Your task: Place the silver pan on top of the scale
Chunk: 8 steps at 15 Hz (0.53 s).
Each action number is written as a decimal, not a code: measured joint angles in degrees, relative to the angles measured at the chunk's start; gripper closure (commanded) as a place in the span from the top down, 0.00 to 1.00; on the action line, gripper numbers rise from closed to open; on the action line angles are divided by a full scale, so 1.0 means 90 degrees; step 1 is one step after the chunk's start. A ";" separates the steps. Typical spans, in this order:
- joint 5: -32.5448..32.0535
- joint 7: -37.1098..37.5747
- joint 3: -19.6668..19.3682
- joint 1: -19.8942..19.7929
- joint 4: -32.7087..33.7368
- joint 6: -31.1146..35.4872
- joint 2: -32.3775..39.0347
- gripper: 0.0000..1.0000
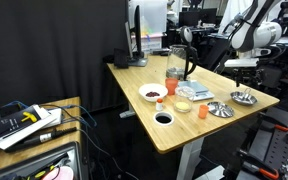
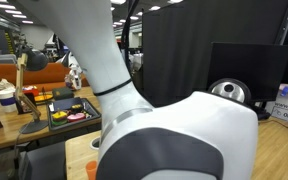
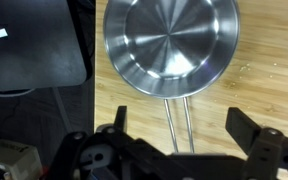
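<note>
The jaws are hanging wide open over the silver pan [image 3: 171,45], gripping nothing, its wire handle pointing between them. The pan is sitting on the bench [image 1: 174,135] near an edge, apart from the scale [image 1: 197,92].

wooden table [image 1: 189,135], white bowl [image 1: 152,93], white-rimmed cable hole, orange cup [image 1: 201,108], black pitcher [image 1: 182,62], flat silver dish [image 1: 219,109]

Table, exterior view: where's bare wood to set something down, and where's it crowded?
Bare: the table stretch from the white bowl out to the curtain-side edge, and the near-edge strip from the white-rimmed cable hole toward the silver dish. Crowded: scale, orange cup, silver dish and silver pan bunch together.
</note>
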 measured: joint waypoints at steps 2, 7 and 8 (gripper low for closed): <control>0.0000 0.0000 -0.0005 0.0005 0.0000 0.0000 0.0000 1.00; 0.0104 0.0025 -0.0019 0.0063 0.0012 0.0042 0.0058 1.00; 0.0202 0.0063 -0.0019 0.0085 0.0032 0.0099 0.0100 1.00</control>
